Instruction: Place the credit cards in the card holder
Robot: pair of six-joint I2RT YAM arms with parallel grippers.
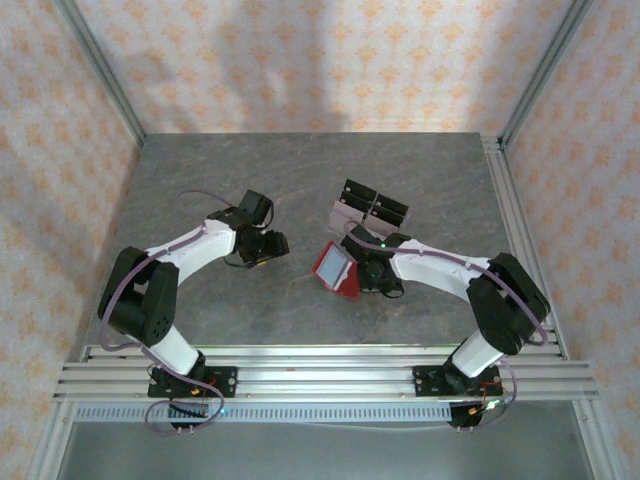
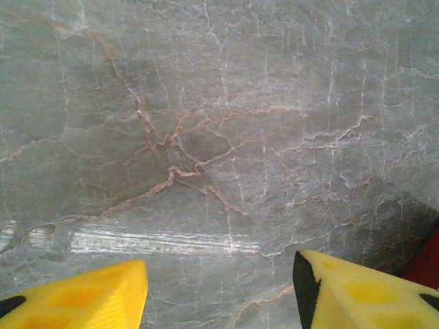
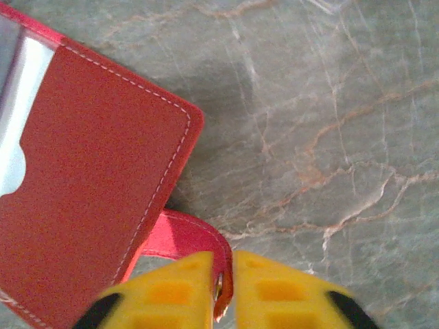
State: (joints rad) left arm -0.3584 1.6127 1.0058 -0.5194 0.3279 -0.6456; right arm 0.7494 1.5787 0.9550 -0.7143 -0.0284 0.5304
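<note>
The left fingers [image 2: 82, 295] are wide open over the bare worktop [image 2: 206, 137]. The right fingers [image 3: 274, 295] sit nearly closed around the snap tab [image 3: 185, 236] of the red card holder [image 3: 89, 192]. I cannot tell if they squeeze it. The credit cards [image 1: 370, 208] lie just past the right fingers.

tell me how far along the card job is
Done: nothing visibly loaded. The credit cards lie on the table just beyond the card holder, which lies open.
In hand: the right gripper appears to pinch the holder's snap tab, and the left gripper hangs open over bare tabletop.
Left: picking up the cards and sliding them in.
</note>
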